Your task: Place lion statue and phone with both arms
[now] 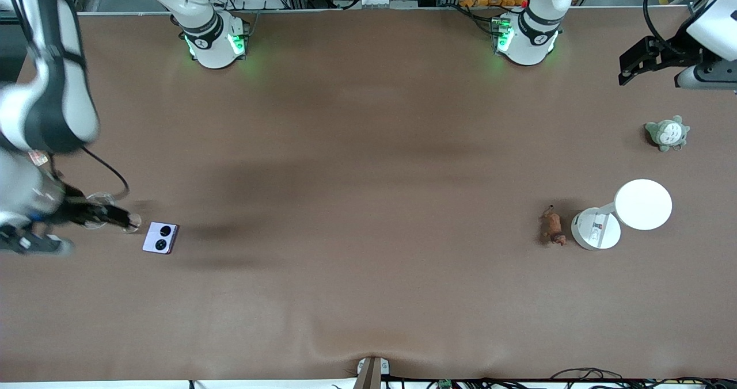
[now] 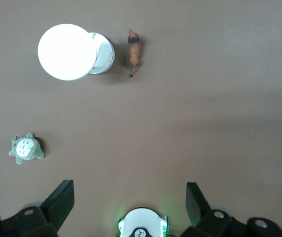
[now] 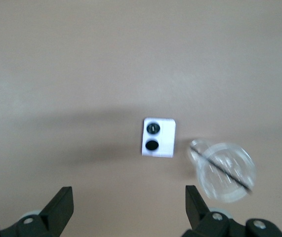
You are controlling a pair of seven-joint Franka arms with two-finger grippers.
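The lion statue (image 1: 553, 228) lies on the table (image 1: 368, 205) toward the left arm's end, just beside a white lamp (image 1: 625, 213), its long axis running toward the front camera. The phone (image 1: 160, 237) lies lenses-up by a clear glass (image 1: 101, 209). The left gripper (image 2: 130, 197) and right gripper (image 3: 129, 200) hang above, fingers wide.

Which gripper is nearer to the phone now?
Right. The right gripper is open, high above the table near the phone; the left gripper is open, up at the left arm's table end.
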